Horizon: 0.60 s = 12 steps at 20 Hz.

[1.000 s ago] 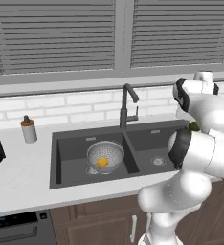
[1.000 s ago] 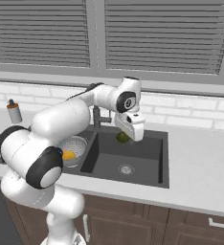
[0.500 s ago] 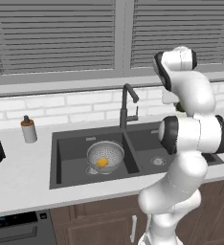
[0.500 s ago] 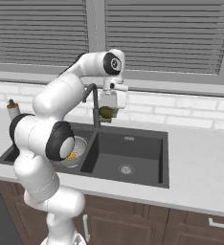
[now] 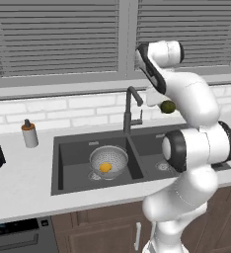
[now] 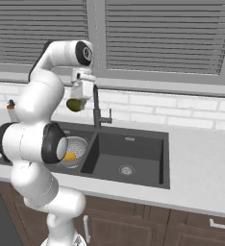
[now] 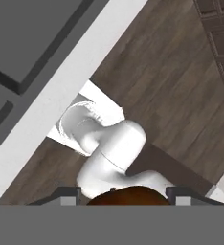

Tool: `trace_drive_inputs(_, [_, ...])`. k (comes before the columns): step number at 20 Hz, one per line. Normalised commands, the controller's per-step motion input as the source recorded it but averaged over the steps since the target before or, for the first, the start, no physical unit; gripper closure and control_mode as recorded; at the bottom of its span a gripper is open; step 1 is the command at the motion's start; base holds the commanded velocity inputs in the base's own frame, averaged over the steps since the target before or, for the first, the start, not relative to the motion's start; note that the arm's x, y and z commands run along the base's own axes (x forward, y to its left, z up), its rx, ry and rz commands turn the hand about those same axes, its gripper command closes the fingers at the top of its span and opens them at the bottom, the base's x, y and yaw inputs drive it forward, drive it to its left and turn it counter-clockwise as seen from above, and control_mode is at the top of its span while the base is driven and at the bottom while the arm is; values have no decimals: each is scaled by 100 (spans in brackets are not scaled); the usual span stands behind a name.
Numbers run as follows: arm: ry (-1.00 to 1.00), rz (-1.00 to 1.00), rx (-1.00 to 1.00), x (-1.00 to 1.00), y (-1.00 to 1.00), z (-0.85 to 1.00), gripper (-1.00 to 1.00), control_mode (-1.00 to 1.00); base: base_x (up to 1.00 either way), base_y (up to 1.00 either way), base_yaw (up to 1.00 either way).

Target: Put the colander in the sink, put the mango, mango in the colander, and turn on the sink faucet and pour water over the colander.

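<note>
Sink (image 5: 68, 163): dark grey, matte. Colander (image 5: 109, 160): silvery, finely perforated. Mango (image 5: 105, 168) inside it: bright yellow-orange. Second mango (image 5: 168, 106): dark green; in hand view it reads reddish-brown (image 7: 126, 196). Sink faucet (image 5: 130, 109): dark grey. Counter (image 5: 19, 180): pale grey-white. Wall tiles (image 5: 63, 106): white brick pattern. Blinds (image 5: 53, 39): grey slats. Bottle (image 5: 29, 133): grey, brown top. Cabinets (image 6: 191, 230): dark brown wood.

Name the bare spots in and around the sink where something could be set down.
Free: the right basin and the counter right of the sink. Crowded: the left basin, taken up by the colander with the yellow mango inside.
</note>
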Motion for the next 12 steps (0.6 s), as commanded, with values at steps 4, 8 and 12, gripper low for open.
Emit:
trace_drive_inputs(4, [-2,0,0,-19,87,33,100,-100,0,0,0])
trace_drive_inputs(8, [-18,0,-3,-4,83,36,100,-100,0,0,0])
trace_drive_inputs(12, [-27,0,-12,0,95,7,100,-100,0,0,0])
